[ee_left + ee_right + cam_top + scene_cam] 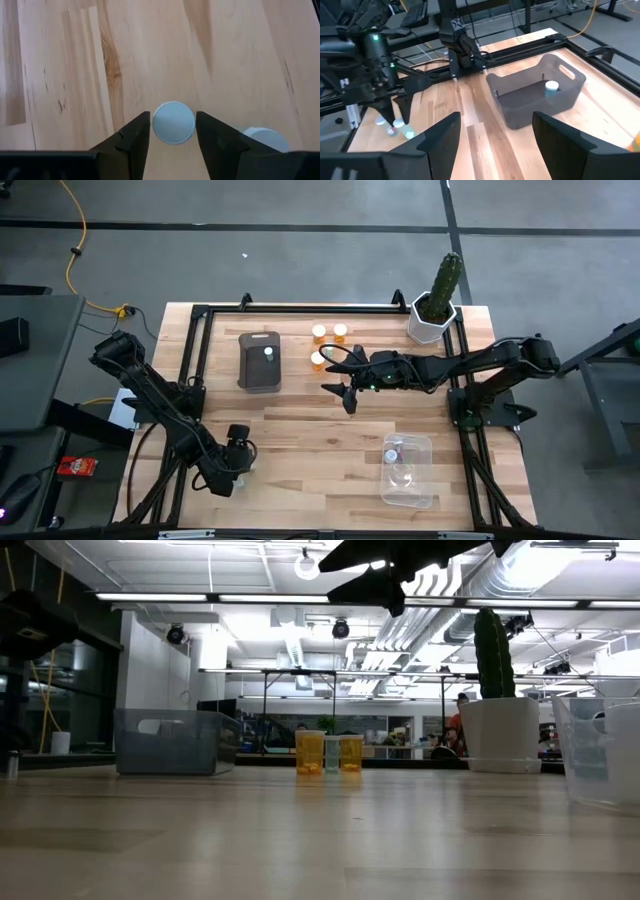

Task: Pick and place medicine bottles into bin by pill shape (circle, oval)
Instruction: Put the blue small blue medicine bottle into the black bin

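- The left pincer (238, 448) is low over the near left part of the table (300, 440). Its fingers (131, 137) stand apart, with a pale bottle (173, 122) between them but not touching them. A second pale bottle (260, 136) stands just beside it, partly hidden behind one finger.
- From the right wrist view, the same pincer (395, 107) points down at small pale bottles (399, 125) on the table.
- The right pincer (345, 392) is raised over the middle of the table with its fingers (442, 135) wide apart, holding nothing.
- Three orange bottles (328, 340) with white caps stand close together at the far side, near the right arm. In the low view they show as a group (328, 753) with one pale bottle among them.
- The dark bin (259, 361) is at the far left of the middle and holds one bottle (268, 352) with a white cap.
- The clear bin (408, 471) is at the near right; it holds at least one pale bottle (392, 452).
- A cactus (443, 285) in a white pot stands at the far right corner.
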Controlling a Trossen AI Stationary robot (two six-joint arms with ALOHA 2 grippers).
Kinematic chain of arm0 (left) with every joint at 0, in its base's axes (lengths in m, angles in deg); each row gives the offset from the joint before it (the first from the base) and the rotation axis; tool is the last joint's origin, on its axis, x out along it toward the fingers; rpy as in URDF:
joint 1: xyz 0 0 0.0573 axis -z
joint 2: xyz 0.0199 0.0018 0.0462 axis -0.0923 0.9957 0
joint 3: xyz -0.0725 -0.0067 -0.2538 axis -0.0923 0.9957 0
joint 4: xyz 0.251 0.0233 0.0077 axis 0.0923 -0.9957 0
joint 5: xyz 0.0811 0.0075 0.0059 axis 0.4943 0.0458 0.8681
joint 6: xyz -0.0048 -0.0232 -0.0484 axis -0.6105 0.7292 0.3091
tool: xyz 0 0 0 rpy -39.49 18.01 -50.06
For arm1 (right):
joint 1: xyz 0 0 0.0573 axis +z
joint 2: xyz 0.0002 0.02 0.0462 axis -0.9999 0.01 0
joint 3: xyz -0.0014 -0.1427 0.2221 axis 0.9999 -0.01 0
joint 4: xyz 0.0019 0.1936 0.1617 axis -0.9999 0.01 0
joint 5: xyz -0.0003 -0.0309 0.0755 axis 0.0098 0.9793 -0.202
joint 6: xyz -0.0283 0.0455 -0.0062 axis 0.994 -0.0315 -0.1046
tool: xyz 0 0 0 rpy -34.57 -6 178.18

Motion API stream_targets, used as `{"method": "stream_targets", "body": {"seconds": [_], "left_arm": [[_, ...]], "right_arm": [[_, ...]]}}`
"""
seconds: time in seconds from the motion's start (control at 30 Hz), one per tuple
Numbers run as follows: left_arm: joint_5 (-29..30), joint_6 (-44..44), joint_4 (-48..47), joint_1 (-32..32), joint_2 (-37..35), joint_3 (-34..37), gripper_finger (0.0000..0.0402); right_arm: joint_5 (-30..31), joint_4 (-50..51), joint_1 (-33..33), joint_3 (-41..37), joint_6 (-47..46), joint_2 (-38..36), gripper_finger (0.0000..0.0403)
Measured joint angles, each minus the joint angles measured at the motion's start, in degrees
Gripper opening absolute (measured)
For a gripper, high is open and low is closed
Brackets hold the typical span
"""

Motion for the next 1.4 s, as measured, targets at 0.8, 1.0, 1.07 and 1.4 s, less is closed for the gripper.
{"method": "stream_targets", "body": {"seconds": [0.8,1.0,1.07,1.4], "left_arm": [[0.6,-0.9,-0.6,-3.0,-2.0,0.0,0.0101],[5.9,-2.6,-1.7,-9.3,-13.3,0.0,0.0101],[8.1,-5.5,-0.8,-12.3,-18.0,0.0,0.0101],[9.7,-25.4,21.1,-32.1,-28.7,-0.1,0.0101]], "right_arm": [[0.1,0.0,0.0,0.0,0.0,0.0,0.024],[-2.3,1.6,0.0,0.0,-1.1,-0.5,0.024],[-3.3,3.5,0.0,0.0,-1.1,-1.3,0.024],[-3.5,5.3,0.0,0.0,-2.1,-4.1,0.024]]}}
